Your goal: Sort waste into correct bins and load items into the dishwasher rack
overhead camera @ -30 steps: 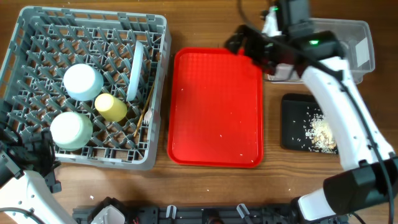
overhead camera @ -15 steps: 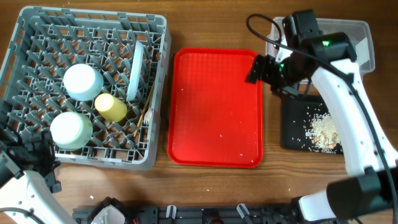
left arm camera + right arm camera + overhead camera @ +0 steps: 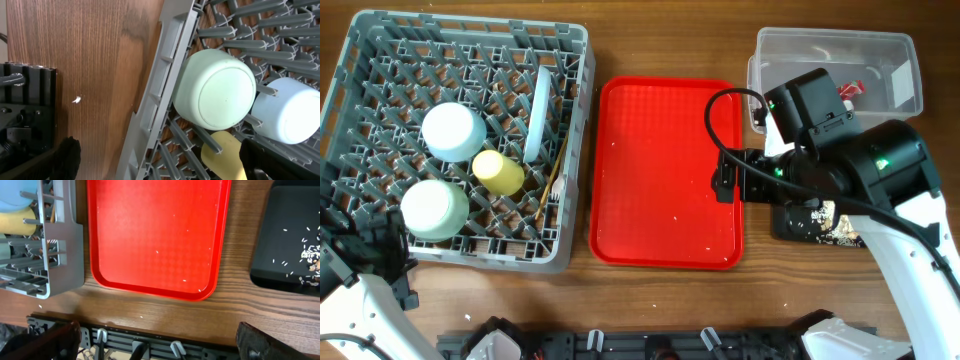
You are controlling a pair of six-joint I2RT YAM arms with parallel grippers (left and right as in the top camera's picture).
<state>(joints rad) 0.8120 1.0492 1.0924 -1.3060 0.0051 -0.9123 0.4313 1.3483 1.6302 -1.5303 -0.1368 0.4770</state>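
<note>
At left, your left gripper (image 3: 160, 156) gapes wide and empty by the dishwasher rack (image 3: 360, 60), where the pale green bowl (image 3: 434, 208) sits. At right, your right gripper (image 3: 157, 337), wide and empty, hangs over the red tray (image 3: 665, 170). A low swing could clip the black tray (image 3: 280, 230) and scatter the rice scraps (image 3: 309, 254).

Large square grey plastic dishwasher rack (image 3: 159, 95) with upright pegs sits on the brown wooden table (image 3: 90, 60), its rim running diagonally. Just inside the rim is a pale green bowl (image 3: 215, 91), base toward the camera. A small white bowl (image 3: 287, 114) is just beside it, and a small yellow cup (image 3: 226, 156) lies below both. The gripper (image 3: 162, 162) has its fingers (image 3: 65, 157) spread wide, empty.
</note>
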